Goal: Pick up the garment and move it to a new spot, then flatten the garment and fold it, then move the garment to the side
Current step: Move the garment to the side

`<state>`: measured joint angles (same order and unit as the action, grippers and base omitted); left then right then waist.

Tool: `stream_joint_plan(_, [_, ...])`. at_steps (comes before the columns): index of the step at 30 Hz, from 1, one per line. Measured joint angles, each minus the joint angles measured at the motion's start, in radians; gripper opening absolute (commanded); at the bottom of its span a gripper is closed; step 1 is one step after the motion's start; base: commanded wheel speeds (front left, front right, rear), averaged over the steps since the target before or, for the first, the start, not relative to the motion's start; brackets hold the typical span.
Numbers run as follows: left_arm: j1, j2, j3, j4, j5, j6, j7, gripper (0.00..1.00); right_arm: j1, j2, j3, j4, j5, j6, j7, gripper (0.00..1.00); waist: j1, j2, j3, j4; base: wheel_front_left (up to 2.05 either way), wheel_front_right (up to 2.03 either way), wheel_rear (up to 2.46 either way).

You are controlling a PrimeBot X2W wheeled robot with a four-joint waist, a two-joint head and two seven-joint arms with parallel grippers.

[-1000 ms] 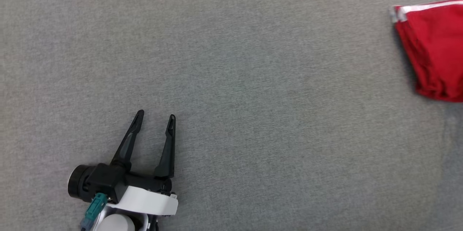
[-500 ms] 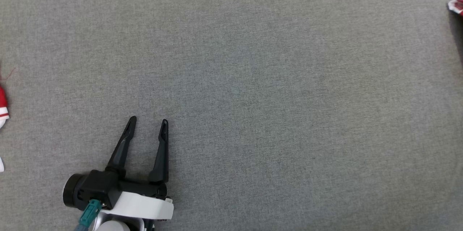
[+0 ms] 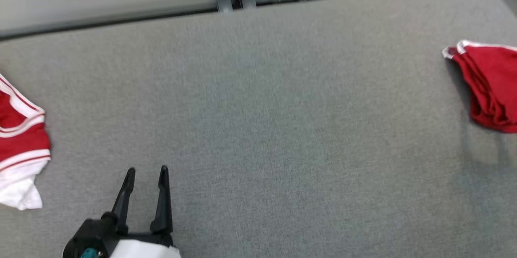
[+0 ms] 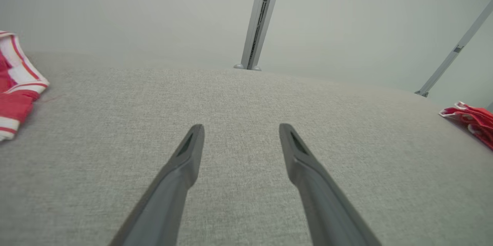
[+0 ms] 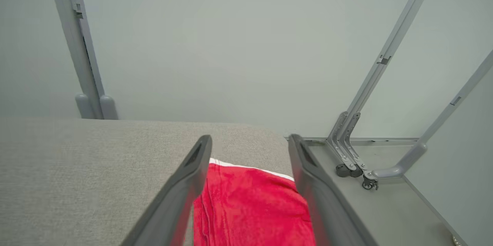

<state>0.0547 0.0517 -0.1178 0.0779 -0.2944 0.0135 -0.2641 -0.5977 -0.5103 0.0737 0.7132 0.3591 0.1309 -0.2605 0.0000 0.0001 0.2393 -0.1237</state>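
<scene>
Garment (image 5: 250,207), red folded cloth, white-trimmed: lies beneath right tool (image 5: 249,138), fingers apart, unheld; left tool (image 3: 146,168), likewise apart, distant.

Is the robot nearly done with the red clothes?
Looks done: the red garment lies folded at the right edge of the grey surface. In hand: nothing; the right tool is open over it, and the left tool is open over bare surface. Left: maybe the red-and-white garment, bunched at the left edge.
</scene>
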Motion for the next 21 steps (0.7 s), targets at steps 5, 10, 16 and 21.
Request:
stream_joint_plan(5, [0.074,-0.002,0.031,0.003,-0.024,-0.004,0.0,1.0,0.364,0.215,-0.179,-0.314,-0.11,0.0,-0.001,1.0,0.0,0.0,-0.118,0.015,0.0,0.0,0.0])
stream_joint_plan(10, [0.108,-0.003,0.042,0.001,-0.032,-0.003,0.0,1.0,0.569,0.344,-0.201,-0.481,-0.206,0.0,-0.001,1.0,-0.0001,0.0,-0.187,0.04,0.0,0.0,0.0])
stream_joint_plan(16, [0.154,-0.003,0.067,0.012,-0.015,-0.012,0.0,1.0,0.699,0.435,-0.182,-0.579,-0.269,0.0,-0.001,1.0,0.0,0.0,-0.237,0.073,0.0,0.0,0.0])
stream_joint_plan(21, [0.165,-0.002,0.084,0.009,-0.016,-0.011,0.0,1.0,0.733,0.454,-0.147,-0.577,-0.288,0.0,-0.001,1.0,0.0,0.0,-0.248,0.078,0.0,0.0,0.0])
